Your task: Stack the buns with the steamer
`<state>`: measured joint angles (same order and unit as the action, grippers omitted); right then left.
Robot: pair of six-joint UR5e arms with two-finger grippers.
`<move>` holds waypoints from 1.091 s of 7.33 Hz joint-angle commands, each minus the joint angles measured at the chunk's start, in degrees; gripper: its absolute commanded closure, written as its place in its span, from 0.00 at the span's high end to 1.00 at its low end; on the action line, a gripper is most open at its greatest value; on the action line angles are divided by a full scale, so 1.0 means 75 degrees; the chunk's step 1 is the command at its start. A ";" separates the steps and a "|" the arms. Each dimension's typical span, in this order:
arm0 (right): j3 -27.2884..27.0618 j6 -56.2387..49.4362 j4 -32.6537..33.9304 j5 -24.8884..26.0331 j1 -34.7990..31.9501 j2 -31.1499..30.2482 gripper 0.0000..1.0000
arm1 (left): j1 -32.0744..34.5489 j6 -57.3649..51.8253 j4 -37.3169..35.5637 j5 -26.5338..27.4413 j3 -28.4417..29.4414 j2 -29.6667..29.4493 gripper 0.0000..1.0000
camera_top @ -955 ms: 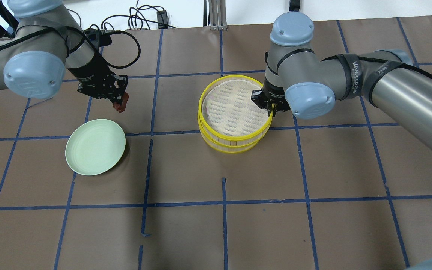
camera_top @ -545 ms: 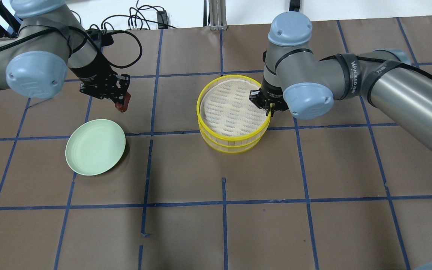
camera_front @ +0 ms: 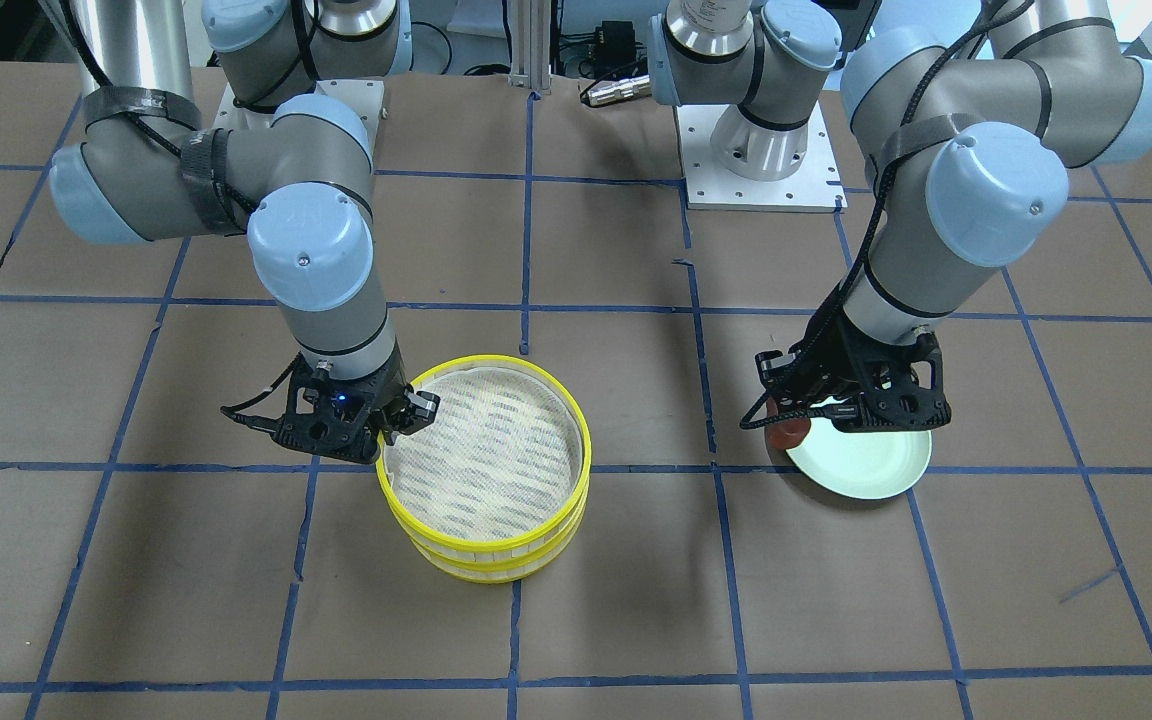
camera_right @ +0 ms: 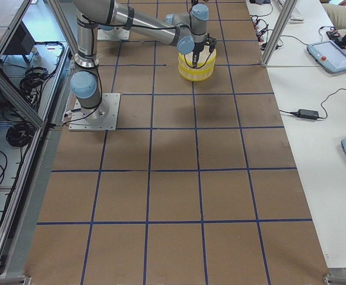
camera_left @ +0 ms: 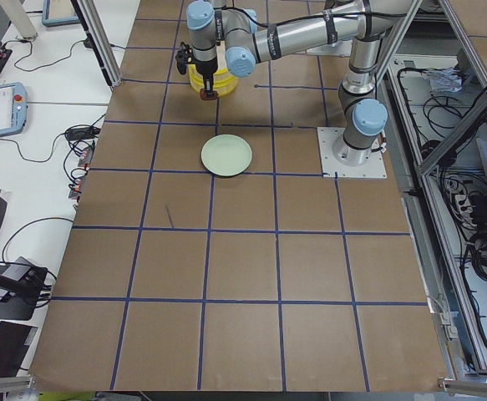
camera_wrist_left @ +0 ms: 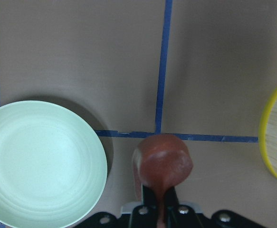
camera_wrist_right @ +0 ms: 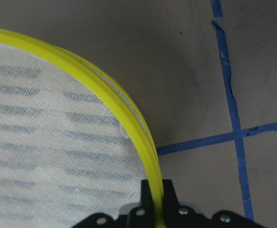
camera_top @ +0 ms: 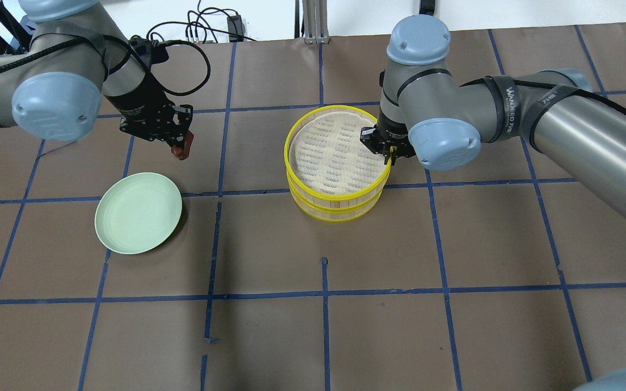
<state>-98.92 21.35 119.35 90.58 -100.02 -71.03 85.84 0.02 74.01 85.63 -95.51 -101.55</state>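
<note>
My left gripper (camera_top: 181,144) is shut on the dark reddish-brown bun (camera_top: 183,152) and holds it above the table, just beyond the far right edge of the green plate (camera_top: 138,213). The left wrist view shows the bun (camera_wrist_left: 163,164) between the fingers, right of the plate (camera_wrist_left: 38,161). My right gripper (camera_top: 390,157) is shut on the right rim of the upper yellow-rimmed steamer tray (camera_top: 291,142), which sits on a second tray (camera_top: 335,215). The right wrist view shows the rim (camera_wrist_right: 128,118) pinched at the gripper (camera_wrist_right: 156,192). The white bun is hidden.
The table is brown paper with a blue tape grid. The robot bases (camera_front: 761,150) stand at the table's back edge. Cables (camera_top: 199,27) lie beyond the far edge. The steamer stack also shows at the right edge of the left wrist view (camera_wrist_left: 271,137).
My left gripper has carried the reddish-brown bun a little to the right and away from the plate. My right gripper has barely moved the upper tray, which still sits on the lower one.
</note>
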 commanded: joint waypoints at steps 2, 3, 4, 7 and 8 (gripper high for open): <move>0.0005 0.0013 0.0012 -0.0042 -0.0035 -0.0021 0.10 | 0.0051 0.0068 0.0000 -0.0027 0.0020 0.0005 0.00; 0.0005 0.0013 0.0024 -0.0054 -0.0047 0.0002 0.10 | 0.0051 0.0068 0.0000 -0.0027 0.0020 0.0005 0.00; 0.0005 0.0013 0.0024 -0.0054 -0.0059 0.0002 0.11 | 0.0063 0.0103 0.0000 -0.0050 0.0020 0.0005 0.00; -0.0018 -0.0046 0.0001 -0.0019 -0.0047 0.0061 0.30 | 0.0063 0.0127 0.0000 -0.0039 0.0032 0.0005 0.00; -0.0007 -0.0057 0.0001 -0.0007 -0.0047 0.0061 0.30 | 0.0063 0.0127 0.0000 -0.0050 0.0032 0.0005 0.00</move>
<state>-99.02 21.02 119.36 90.43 -100.39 -70.63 86.31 0.96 74.00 85.32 -95.28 -101.51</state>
